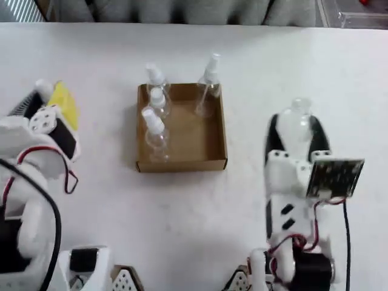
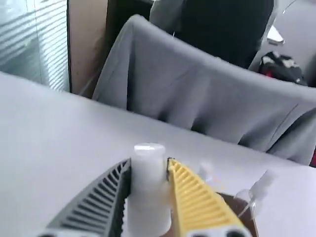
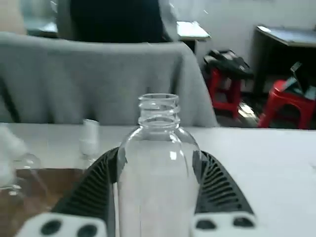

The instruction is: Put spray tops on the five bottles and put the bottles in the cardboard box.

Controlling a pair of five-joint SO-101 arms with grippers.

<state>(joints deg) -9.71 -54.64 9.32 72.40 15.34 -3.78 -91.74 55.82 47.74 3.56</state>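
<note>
Now, right gripper (image 3: 158, 155) clasping uncapped bottle (image 3: 158, 118)

White table (image 1: 291, 66) bears an open cardboard box (image 1: 182, 164)

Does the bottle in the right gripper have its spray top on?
Off: the bottle has a bare threaded neck; the left gripper holds a spray top.

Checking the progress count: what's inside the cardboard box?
Four clear bottles with spray tops stand in the cardboard box: three along one side, one at the far opposite corner. The box floor under them is bare.
</note>
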